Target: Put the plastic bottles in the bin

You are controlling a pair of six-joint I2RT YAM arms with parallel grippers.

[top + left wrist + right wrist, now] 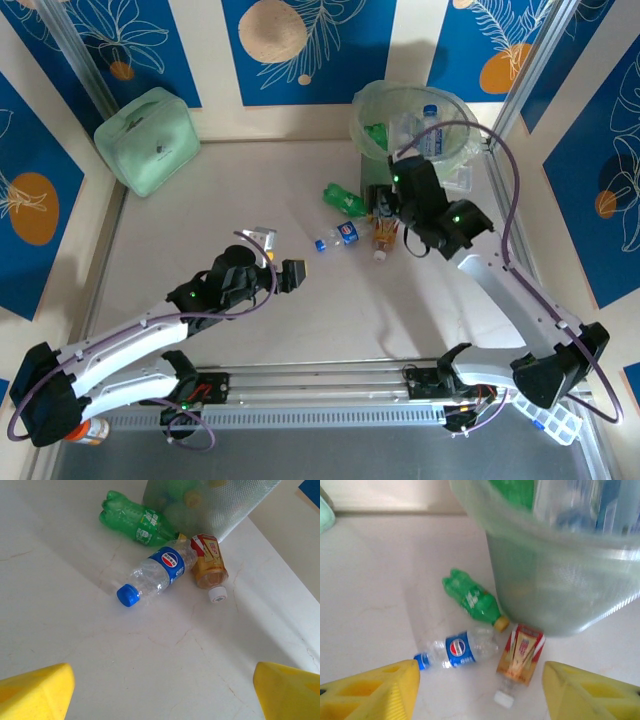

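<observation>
Left jaws and right jaws spread, empty. Ahead of right jaws: crushed clear blue-capped plastic bottle (457, 650), crumpled green bottle (470, 600) and red-orange-labelled bottle (521, 652), just beside translucent pale-green round bin (560, 590).

A: Bottles lying on the worktop (75, 630)?
B: Three, clustered at the bin (560, 595): green bottle (137, 522); clear bottle (157, 575), blue label and cap; amber bottle (209, 562), red label, white cap.
A: Bin?
B: Upright, translucent pale green, bottles inside (428, 128).
</observation>
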